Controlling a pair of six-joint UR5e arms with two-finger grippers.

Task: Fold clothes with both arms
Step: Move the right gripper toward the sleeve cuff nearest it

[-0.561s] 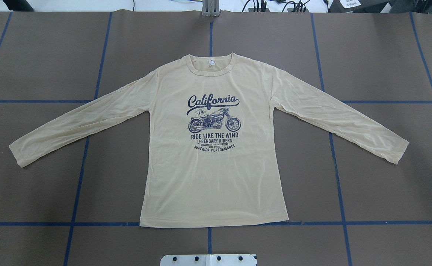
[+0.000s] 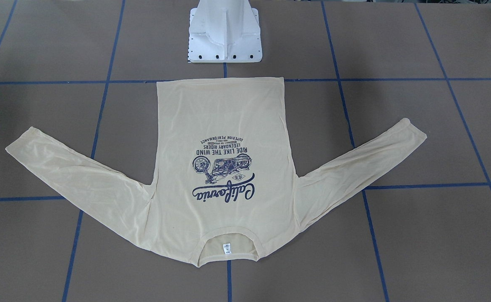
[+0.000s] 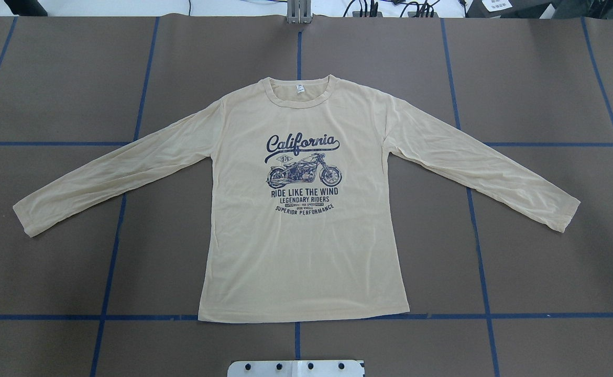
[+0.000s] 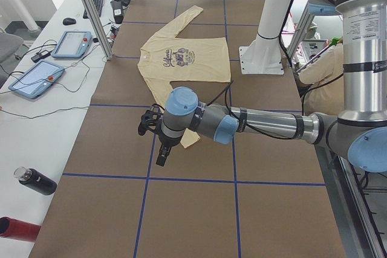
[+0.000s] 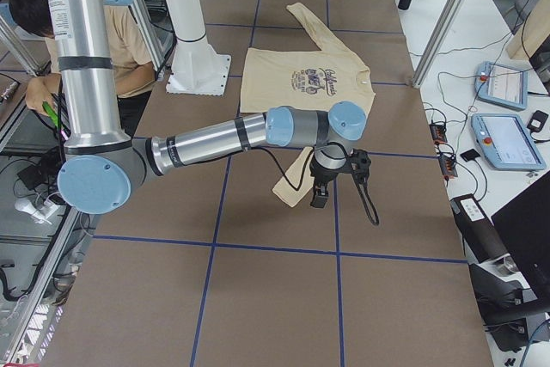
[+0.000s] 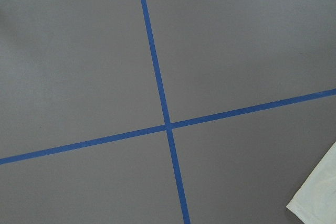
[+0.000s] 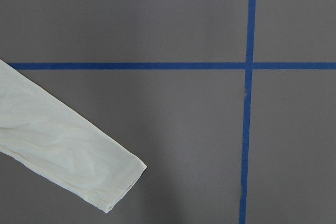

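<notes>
The left gripper (image 4: 162,156) hangs over the bench (image 3: 50,78) near one cuff (image 6: 315,205), open and empty; the T-shirt (image 3: 306,251) lies flat mid-bench, print up, sleeves spread; the right gripper (image 5: 320,197) hangs near the other cuff (image 7: 115,182), likewise open and empty

Silver-grey tubular left arm (image 4: 272,126) and right arm (image 5: 202,139), both with round light-blue joint caps (image 4: 181,99), thin black cables (image 5: 369,204), plus a chunky white bolted pedestal (image 2: 224,37).

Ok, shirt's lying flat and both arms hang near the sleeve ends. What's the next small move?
Probably lower the right gripper and left gripper onto the cuffs. The shirt lies flat, unfolded; the right cuff sits under its camera, the left cuff at its view's edge, neither gripped.
</notes>
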